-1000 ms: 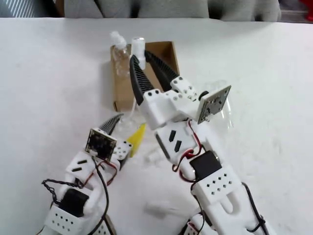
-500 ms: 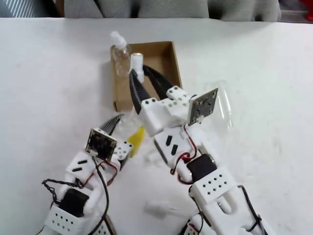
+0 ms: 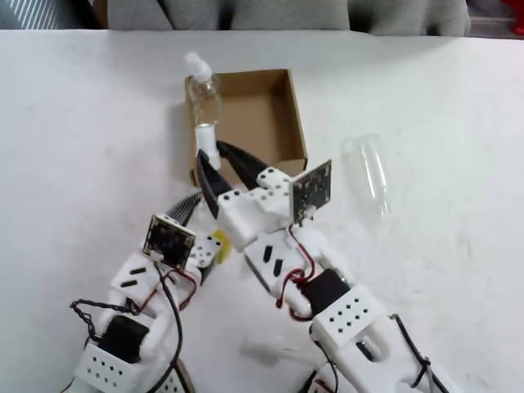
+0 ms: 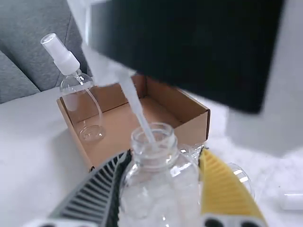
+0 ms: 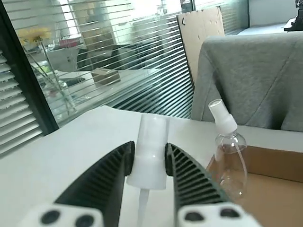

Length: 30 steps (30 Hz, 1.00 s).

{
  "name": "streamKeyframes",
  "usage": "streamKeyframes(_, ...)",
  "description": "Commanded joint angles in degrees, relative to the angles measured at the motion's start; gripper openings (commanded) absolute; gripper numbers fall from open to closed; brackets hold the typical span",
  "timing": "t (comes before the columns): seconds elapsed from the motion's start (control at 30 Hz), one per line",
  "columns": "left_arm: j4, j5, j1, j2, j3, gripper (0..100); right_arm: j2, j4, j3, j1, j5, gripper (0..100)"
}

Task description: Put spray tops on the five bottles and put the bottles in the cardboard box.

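The open brown cardboard box (image 3: 262,115) sits toward the far middle of the white tabletop (image 3: 426,90). One capped clear plastic bottle (image 3: 202,90) stands in its far left corner. Just near of the box's near left corner, the left gripper (image 4: 163,203) has its fingers clamped on an uncapped clear bottle (image 4: 156,156), held upright by its body. Above it, the right gripper (image 5: 149,147) pinches a white spray top (image 5: 151,127) between its fingers. The top's thin dip tube (image 4: 137,111) reaches into the bottle's neck. To seat it well, I judge the top should descend straight along the tube, centred over the neck, then be pressed or twisted home while the left fingers hold firm. The box wall stands close beside the work. A loose clear bottle (image 3: 366,172) lies on its side well to the right, out of the way.
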<state>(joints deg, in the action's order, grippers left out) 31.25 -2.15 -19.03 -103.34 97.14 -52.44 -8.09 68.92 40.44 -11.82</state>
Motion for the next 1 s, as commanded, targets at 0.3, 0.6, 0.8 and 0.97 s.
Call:
streamKeyframes(0.3,0.0,-0.44,0.4,-0.92,-0.18,13,-17.54,-0.92,10.81,4.26,-0.09,1.7)
streamKeyframes(0.6,0.0,-0.44,0.4,-0.92,-0.18,13,-19.74,-0.13,14.51,4.18,0.0,1.7)
streamKeyframes(0.8,0.0,-0.44,0.4,-0.92,-0.18,13,-19.82,3.12,14.15,4.26,-0.09,1.7)
streamKeyframes(0.97,0.0,-0.44,0.4,-0.92,-0.18,13,-19.82,4.62,14.07,4.26,0.18,2.1)
